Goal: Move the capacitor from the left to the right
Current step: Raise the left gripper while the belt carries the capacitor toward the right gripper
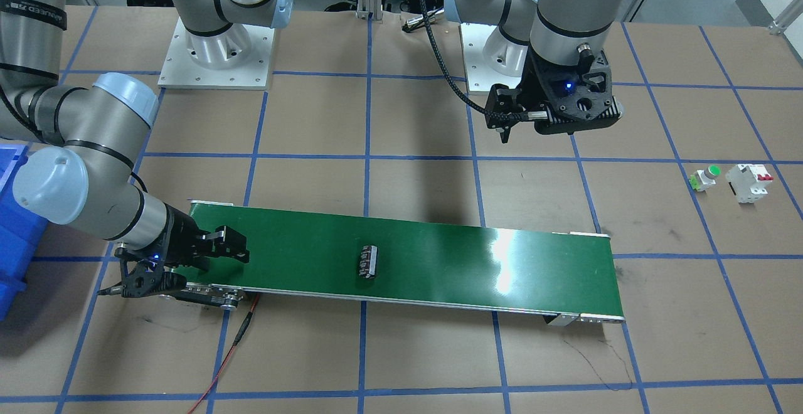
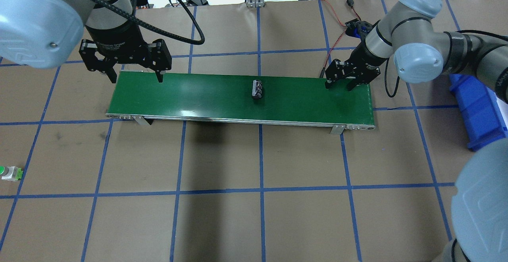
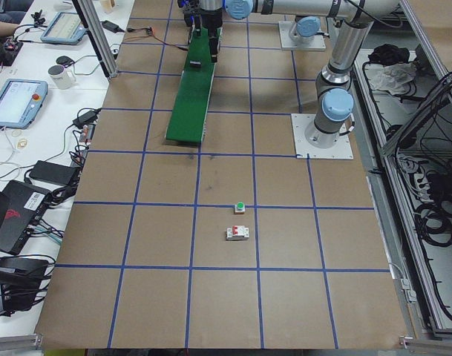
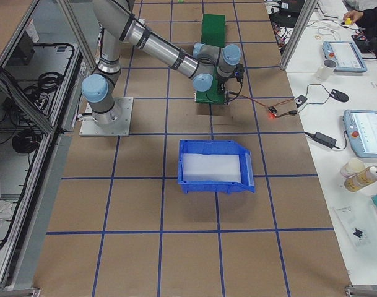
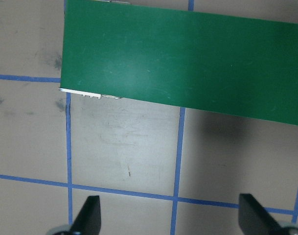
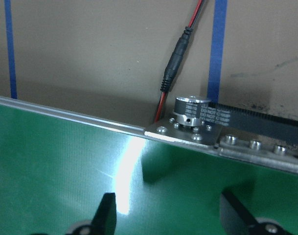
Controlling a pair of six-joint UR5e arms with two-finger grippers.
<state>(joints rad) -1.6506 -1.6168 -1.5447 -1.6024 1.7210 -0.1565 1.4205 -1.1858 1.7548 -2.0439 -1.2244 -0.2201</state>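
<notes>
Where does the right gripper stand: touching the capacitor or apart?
Apart. The overhead view shows the capacitor lying midway, with a bare stretch of green belt between it and the open right gripper at the belt's end.

One capacitor [image 1: 368, 261] sat on one green belt [image 1: 439, 257]. Past the belt's left end were one green button [image 1: 707, 177] and one white breaker [image 1: 748, 182]. Past its right end was one blue bin [image 2: 474, 103]. Two pincers were near the belt: the left pincer [image 2: 136, 79] and the right pincer [image 2: 339, 86].
</notes>
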